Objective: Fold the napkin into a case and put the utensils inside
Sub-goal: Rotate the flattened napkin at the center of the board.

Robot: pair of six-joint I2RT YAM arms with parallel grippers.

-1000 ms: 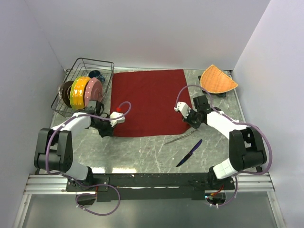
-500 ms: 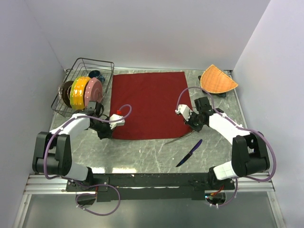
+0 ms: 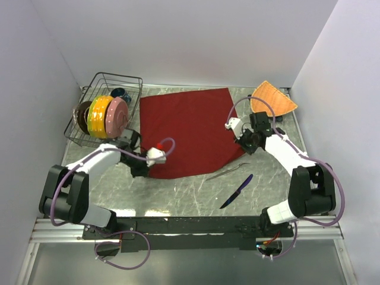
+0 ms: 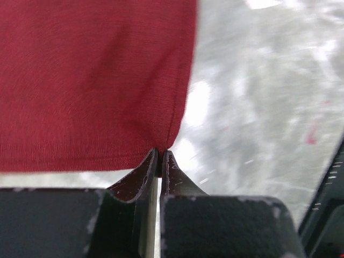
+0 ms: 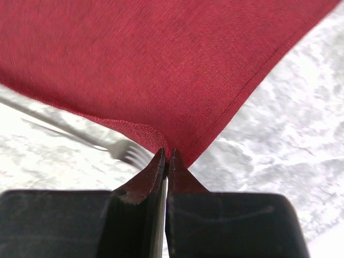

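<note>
Two near corners of the dark red napkin (image 3: 187,130) are pinched, one in each arm. The left pincer (image 4: 159,156) is clamped on the near-left corner and the right pincer (image 5: 166,156) on the near-right, each with only the very tip of the cloth between its jaws. The rest of the napkin lies spread on the desk (image 3: 178,199), its near edge sagging between the two grips. The fork (image 3: 228,171) lies just beside that edge on the right. The knife (image 3: 236,191) lies nearer the arms, apart from the cloth.

The likely trouble is the thinness of the grips. With so little fabric in each, a pull towards the far edge could let a corner slip free, and the fold would collapse. If one arm travels faster or higher than the other, the crease would probably come out skewed. The fork is a second risk. Its tines show right under the lifted right corner in the wrist view, though whether cloth and metal touch cannot be told. A trailing hem could drag or flick it away.

The desk is grey, marbled and glossy, so the cloth may slide on it. White walls close it in. A wire rack (image 3: 110,80) of coloured plates (image 3: 107,116) stands at the far left, and an orange mat (image 3: 272,100) at the far right.
</note>
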